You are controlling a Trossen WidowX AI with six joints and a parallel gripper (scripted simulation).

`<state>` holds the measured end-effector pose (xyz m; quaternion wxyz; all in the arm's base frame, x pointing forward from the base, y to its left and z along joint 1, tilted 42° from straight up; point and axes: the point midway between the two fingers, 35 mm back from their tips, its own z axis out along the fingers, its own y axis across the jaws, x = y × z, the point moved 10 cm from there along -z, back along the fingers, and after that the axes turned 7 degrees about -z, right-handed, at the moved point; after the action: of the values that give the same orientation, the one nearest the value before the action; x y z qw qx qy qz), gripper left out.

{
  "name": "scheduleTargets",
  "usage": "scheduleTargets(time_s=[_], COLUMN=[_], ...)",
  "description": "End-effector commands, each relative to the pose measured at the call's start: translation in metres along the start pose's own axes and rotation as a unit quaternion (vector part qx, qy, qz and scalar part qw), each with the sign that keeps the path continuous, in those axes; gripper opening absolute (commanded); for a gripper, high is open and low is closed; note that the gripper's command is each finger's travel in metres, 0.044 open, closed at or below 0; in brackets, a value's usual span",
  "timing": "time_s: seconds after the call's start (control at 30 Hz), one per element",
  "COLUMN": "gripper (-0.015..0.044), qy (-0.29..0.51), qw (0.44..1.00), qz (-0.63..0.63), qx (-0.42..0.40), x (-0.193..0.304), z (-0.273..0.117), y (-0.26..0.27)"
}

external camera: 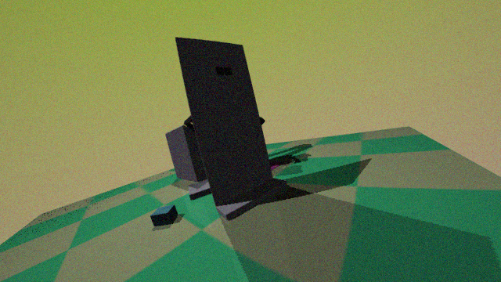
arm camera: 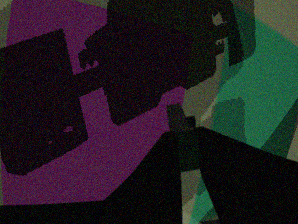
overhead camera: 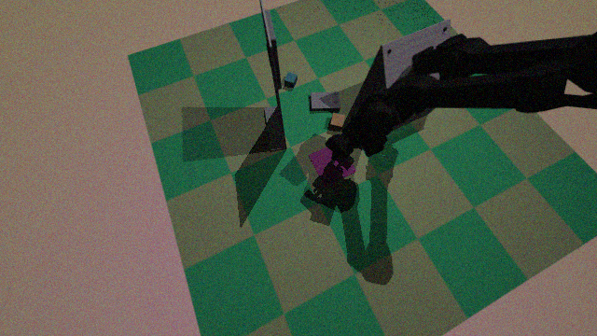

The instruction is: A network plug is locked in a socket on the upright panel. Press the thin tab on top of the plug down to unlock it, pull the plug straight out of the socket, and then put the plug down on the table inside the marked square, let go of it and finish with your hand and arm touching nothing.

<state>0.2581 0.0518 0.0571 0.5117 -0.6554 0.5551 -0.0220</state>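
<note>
My gripper (overhead camera: 341, 148) (arm camera: 183, 139) is shut on the small dark plug (arm camera: 189, 154), which sticks out past the fingertips in the wrist view. The fingers point down near the magenta marked square (overhead camera: 321, 160) (external camera: 274, 167) (arm camera: 55, 187), over its right side in the top view. The exact height above the table cannot be told. The arm's dark shadow covers much of the square. The tall upright panel (overhead camera: 276, 70) (external camera: 225, 117) stands apart from the gripper, with a small dark opening (external camera: 224, 70) high up. In the exterior view the gripper is hidden behind the panel.
An orange block (overhead camera: 338, 120) lies close behind the gripper. A flat grey slab (overhead camera: 322, 101) (external camera: 199, 189) and a blue block (overhead camera: 290, 79) (external camera: 164, 215) lie farther back. A grey box (overhead camera: 396, 58) (external camera: 181, 157) stands behind the arm.
</note>
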Motion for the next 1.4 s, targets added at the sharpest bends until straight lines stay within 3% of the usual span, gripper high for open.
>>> scheduleTargets(time_s=[0.0, 1.37], gripper=[0.0, 0.0], qy=[0.001, 0.0], qw=[1.0, 1.0], qz=[0.003, 0.004], qx=[-0.001, 0.0], x=[0.0, -0.004], z=[0.004, 0.03], y=[0.003, 0.024])
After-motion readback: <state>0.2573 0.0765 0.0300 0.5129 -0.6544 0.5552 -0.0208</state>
